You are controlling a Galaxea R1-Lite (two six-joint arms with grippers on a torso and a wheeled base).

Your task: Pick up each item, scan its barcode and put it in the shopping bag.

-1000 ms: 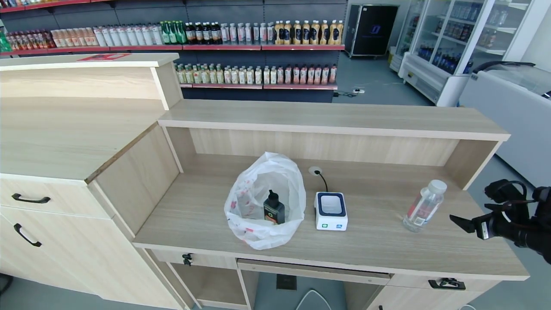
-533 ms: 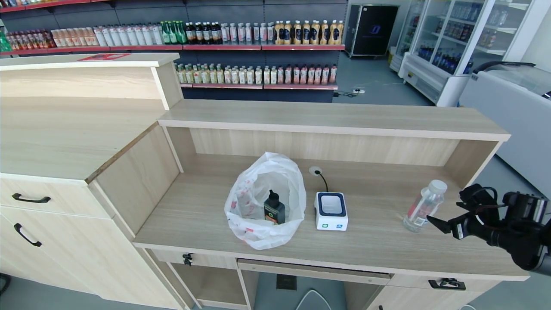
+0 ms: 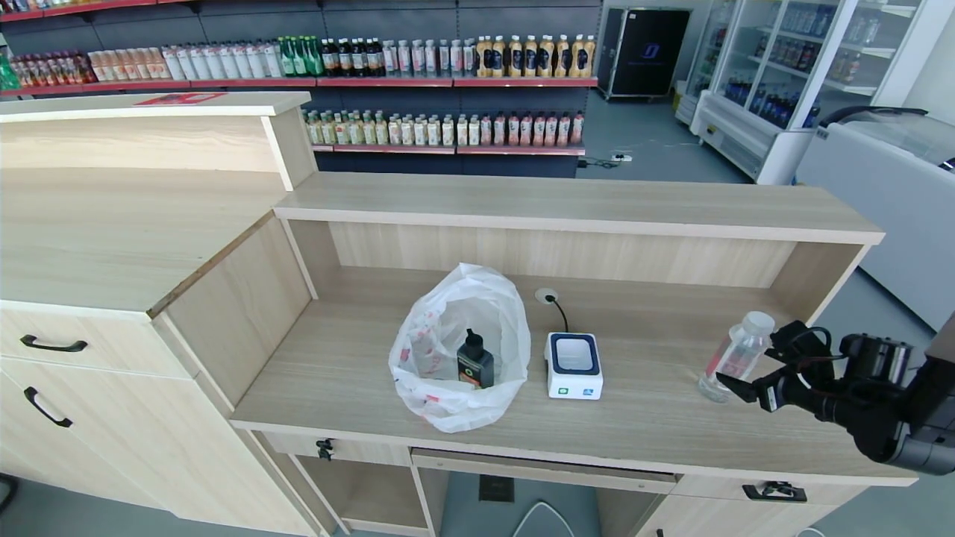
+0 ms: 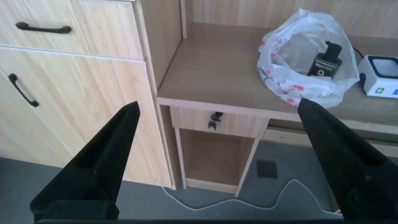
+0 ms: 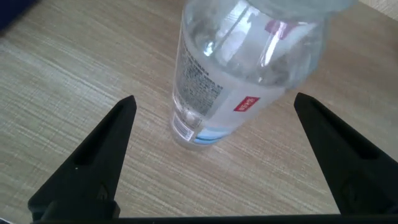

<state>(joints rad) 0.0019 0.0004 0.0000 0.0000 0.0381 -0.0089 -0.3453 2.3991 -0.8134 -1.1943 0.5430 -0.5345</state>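
A clear water bottle (image 3: 735,356) with a white cap stands upright at the right of the wooden counter (image 3: 656,425). My right gripper (image 3: 750,373) is level with its lower half, open, one finger on each side. In the right wrist view the bottle (image 5: 230,81) stands between and just ahead of the spread fingertips of that gripper (image 5: 214,106). A white shopping bag (image 3: 455,350) stands open mid-counter with a black bottle (image 3: 475,362) upright inside. The white scanner (image 3: 573,365) sits to its right. My left gripper (image 4: 219,107) hangs open higher than the counter's left front corner, holding nothing.
A raised shelf (image 3: 574,205) runs along the counter's back, with side walls at both ends. A taller cabinet with drawers (image 3: 52,347) stands on the left. The scanner's cable (image 3: 556,309) runs to a hole behind it. Store shelves and coolers stand farther back.
My right gripper has moved left over the counter's right end, from well clear of the water bottle to having its open fingers around it. Nothing else has moved.
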